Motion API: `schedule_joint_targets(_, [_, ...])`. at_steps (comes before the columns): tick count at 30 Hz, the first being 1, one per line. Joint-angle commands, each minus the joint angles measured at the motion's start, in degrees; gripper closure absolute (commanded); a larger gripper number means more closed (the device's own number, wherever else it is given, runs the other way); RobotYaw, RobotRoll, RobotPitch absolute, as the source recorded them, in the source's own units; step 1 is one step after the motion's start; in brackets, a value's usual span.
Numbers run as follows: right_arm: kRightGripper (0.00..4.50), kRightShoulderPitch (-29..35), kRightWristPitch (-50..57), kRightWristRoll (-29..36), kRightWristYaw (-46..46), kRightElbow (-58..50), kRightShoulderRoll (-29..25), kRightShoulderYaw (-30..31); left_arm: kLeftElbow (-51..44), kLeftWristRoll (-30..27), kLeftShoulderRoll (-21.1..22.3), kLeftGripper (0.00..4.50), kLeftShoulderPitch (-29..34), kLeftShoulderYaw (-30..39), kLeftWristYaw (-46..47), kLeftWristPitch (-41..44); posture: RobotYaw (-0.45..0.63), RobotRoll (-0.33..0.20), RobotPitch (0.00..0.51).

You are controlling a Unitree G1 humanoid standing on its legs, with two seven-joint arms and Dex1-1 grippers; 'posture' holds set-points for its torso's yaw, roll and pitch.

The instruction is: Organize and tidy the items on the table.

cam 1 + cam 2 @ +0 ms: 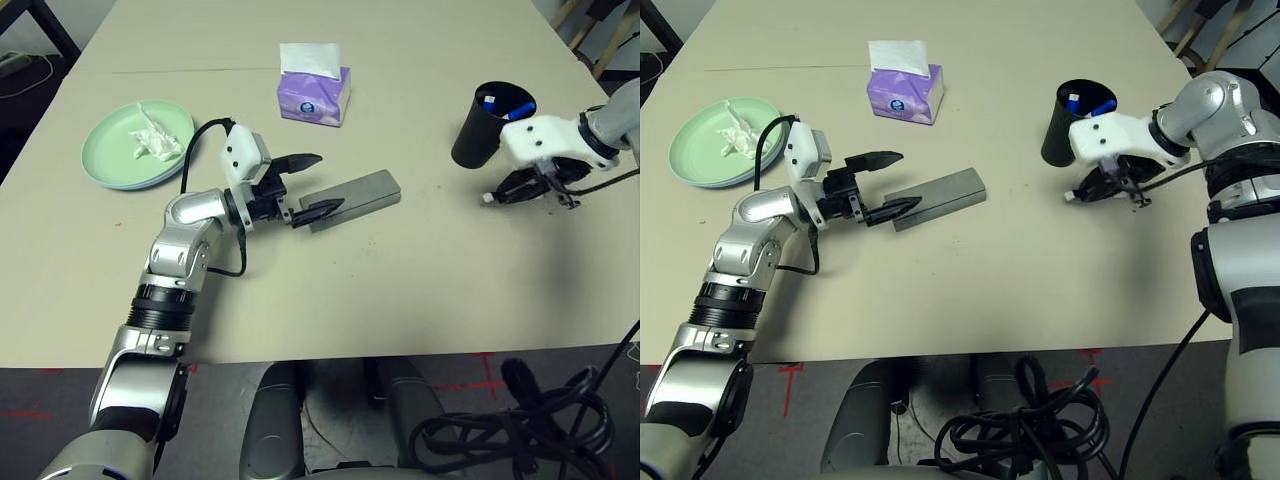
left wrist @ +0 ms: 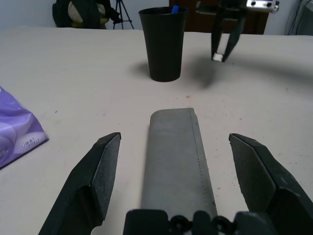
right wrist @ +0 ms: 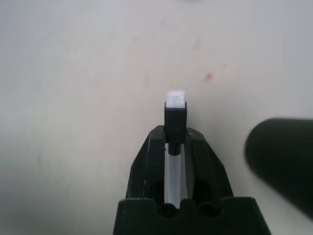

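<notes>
Head views: the grey glasses case point(image 1: 352, 199) lay flat mid-table point(image 1: 400, 300), long axis running from near-left to far-right. The left gripper point(image 1: 305, 185) reached level toward its near end, fingers spread wide, one on each side of that end. A purple tissue box point(image 1: 314, 93) stood beyond; the pale green plate point(image 1: 135, 145) with crumpled white tissue point(image 1: 155, 135) sat far left. At right, the black cup point(image 1: 487, 123) stood upright with blue-capped pens inside. Just beside it the right gripper point(image 1: 503, 195) angled downward from a bent wrist, pinching a white pen point(image 1: 489, 198).

Left wrist view: case pointed lengthwise away between the spread fingers point(image 2: 95, 183), toward the cup point(image 2: 163, 43).

Right wrist view: fingers pressed together on the pen point(image 3: 175, 113), which ran along them, its white tip outward, above bare tabletop.
</notes>
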Motion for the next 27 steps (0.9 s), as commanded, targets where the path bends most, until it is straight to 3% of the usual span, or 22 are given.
schedule_joint_targets(1, [4.10,3.0,10.1,12.2,0.6,-8.9,-2.3,0.1,1.7,0.3,0.4,0.00,-0.2,-0.5,-1.8,-1.1,0.02,0.000,0.146])
schedule_joint_targets(3, [4.10,5.2,14.3,16.5,0.6,-13.9,-3.3,-1.5,2.7,0.3,0.5,0.00,-0.3,-0.4,-2.5,-1.6,0.01,0.000,0.137])
schedule_joint_targets(11, [4.10,11.1,25.8,23.0,-3.8,-23.1,-1.3,-14.0,7.2,1.0,0.3,0.00,-0.7,-0.4,-3.4,-3.4,-0.01,0.000,0.113])
schedule_joint_targets(21, [4.10,15.6,28.8,30.0,-25.8,-29.0,7.0,-30.3,8.3,1.0,0.9,0.00,-2.0,-0.1,-3.5,-3.6,0.00,0.000,0.093])
schedule_joint_targets(27, [4.10,16.4,30.3,28.7,-42.7,-29.8,11.4,-34.2,9.0,1.1,1.2,0.00,-2.8,-0.1,-3.8,-3.8,0.00,0.000,0.093])
